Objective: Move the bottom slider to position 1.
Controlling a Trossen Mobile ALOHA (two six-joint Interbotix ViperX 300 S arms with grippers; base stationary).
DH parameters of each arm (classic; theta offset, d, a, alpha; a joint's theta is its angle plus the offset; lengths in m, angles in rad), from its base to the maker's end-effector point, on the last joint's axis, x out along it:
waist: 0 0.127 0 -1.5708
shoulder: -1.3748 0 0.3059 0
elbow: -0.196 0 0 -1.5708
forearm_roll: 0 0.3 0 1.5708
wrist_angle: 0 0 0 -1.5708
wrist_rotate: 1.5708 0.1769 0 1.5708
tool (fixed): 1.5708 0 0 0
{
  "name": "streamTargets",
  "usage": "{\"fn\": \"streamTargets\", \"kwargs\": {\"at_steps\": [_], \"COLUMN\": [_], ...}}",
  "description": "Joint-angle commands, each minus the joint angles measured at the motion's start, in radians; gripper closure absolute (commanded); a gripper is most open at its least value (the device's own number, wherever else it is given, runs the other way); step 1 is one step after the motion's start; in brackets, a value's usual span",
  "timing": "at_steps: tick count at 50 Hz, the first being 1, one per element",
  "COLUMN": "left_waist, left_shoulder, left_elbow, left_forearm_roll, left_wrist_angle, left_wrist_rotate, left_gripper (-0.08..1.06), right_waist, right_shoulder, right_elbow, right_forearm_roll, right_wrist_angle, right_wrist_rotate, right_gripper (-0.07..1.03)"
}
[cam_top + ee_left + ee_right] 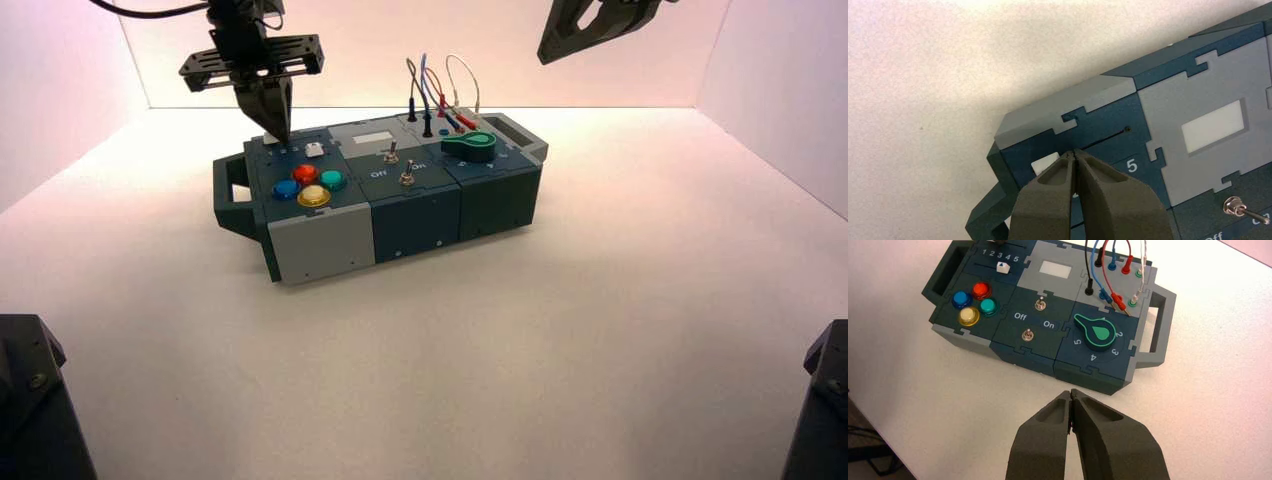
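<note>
The box (320,240) carries two sliders on its far left corner, with the numbers 1 to 5 between them. The bottom slider's white knob (315,150) (1003,267) sits below the 3 and 4 marks. My left gripper (280,133) (1074,152) is shut and empty. Its tips are down on the far slider's track (1105,138), right beside that slider's white knob (1043,163) on the side toward the printed 5 (1132,165). In the left wrist view the fingers (1108,200) hide the bottom slider. My right gripper (590,25) (1070,392) hangs shut, above bare table, clear of the box.
Four coloured buttons (308,184) sit in front of the sliders. Two toggle switches (400,166) stand mid-box, marked Off and On. A green knob (470,145) and looped wires (435,95) fill the right end. The box has a handle (232,195) on each end.
</note>
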Motion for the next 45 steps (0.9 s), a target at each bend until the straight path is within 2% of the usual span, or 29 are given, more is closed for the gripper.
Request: {"fn": "streamTargets", "kwargs": {"at_steps": [1, 20, 34, 40, 45], "left_waist": [0.015, 0.023, 0.023, 0.023, 0.023], "left_shoulder": [-0.04, -0.071, -0.172, -0.204, -0.218], "left_elbow": [0.011, 0.035, 0.058, 0.067, 0.069], "left_forearm_roll": [0.003, -0.003, -0.006, -0.006, -0.005], "left_wrist_angle": [-0.009, -0.011, 0.017, 0.044, 0.063], "left_wrist_rotate": [-0.003, -0.003, 0.005, 0.029, 0.064], "left_gripper": [1.01, 1.01, 1.01, 1.01, 1.01], "right_waist": [-0.002, -0.002, -0.002, -0.002, -0.002], "right_shoulder": [-0.009, -0.009, -0.014, -0.014, -0.012], "right_elbow": [-0.032, -0.034, -0.031, -0.031, -0.029], "right_forearm_roll": [0.0, 0.0, 0.0, 0.0, 0.0], "right_wrist_angle": [-0.006, -0.006, -0.005, -0.005, -0.005], "right_wrist_rotate": [-0.003, -0.003, -0.003, -0.003, -0.002], "right_gripper": [0.98, 0.98, 0.98, 0.98, 0.98]}}
